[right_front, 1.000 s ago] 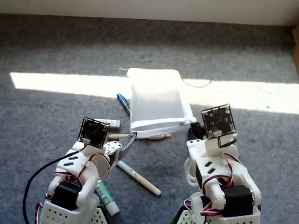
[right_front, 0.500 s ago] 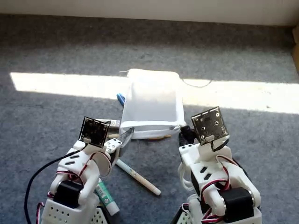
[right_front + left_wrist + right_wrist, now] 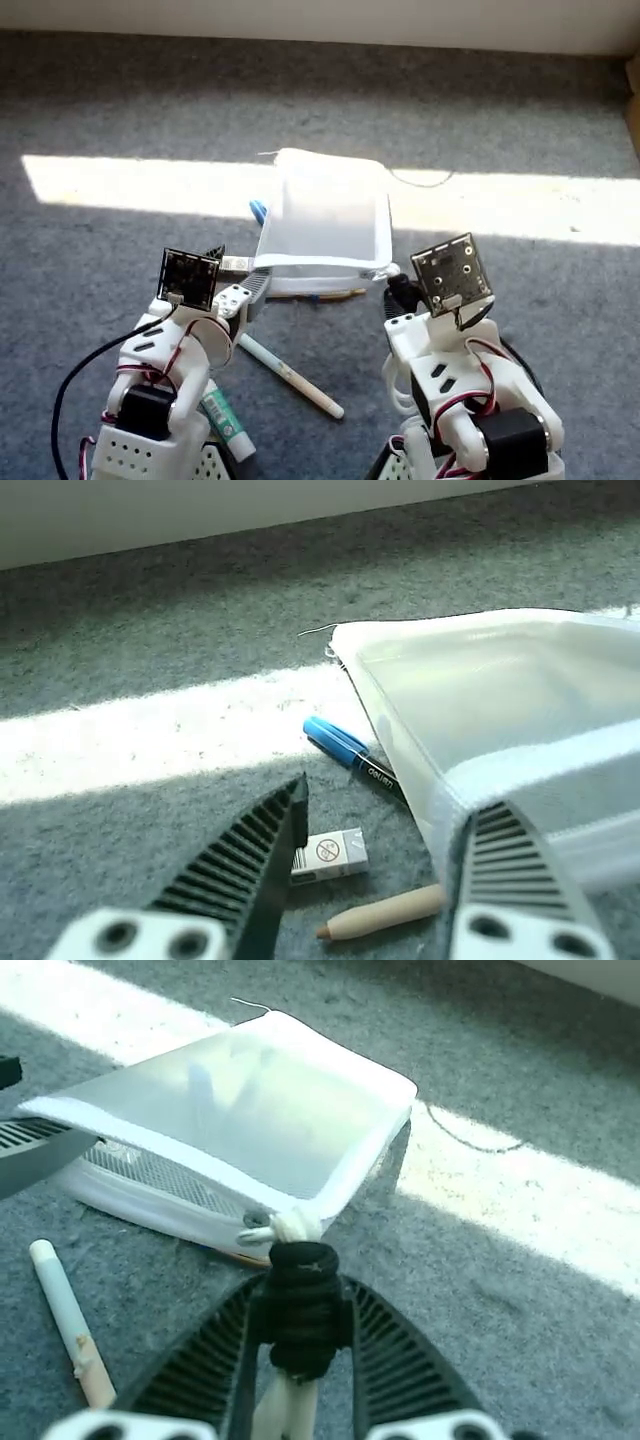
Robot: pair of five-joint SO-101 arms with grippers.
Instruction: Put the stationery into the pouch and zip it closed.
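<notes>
From above, the white mesh pouch [image 3: 325, 225] lies in the middle of the grey tabletop [image 3: 520, 130], half in a band of sunlight, with its mouth turned toward me. My left hand [image 3: 238, 270] sits at the pouch's near left corner and my right hand [image 3: 395, 285] at its near right corner. A blue pen [image 3: 258, 211] pokes out from the pouch's left edge, an eraser [image 3: 238, 264] lies by my left hand, and a pencil [image 3: 330, 295] lies along the near side of the pouch. Nearer to me a white pen [image 3: 290, 377] lies slantwise between my arms, and a glue stick [image 3: 225, 420] rests beside my left arm's base. Through my left wrist, my left hand [image 3: 385, 880] is partly open and grips nothing; the pouch [image 3: 480, 690] has its near corner close against the right finger, though I cannot tell if they touch. The blue pen [image 3: 350, 755], eraser [image 3: 330, 855] and pencil [image 3: 385, 912] lie on the tabletop beyond the gap. Through my right wrist, my right hand [image 3: 300, 1330] is clamped on the black pull cord [image 3: 300, 1305] tied to the zip at the corner of the pouch [image 3: 240, 1110], whose upper lip stands above the lower mesh side. The white pen [image 3: 65, 1320] lies to the left.
</notes>
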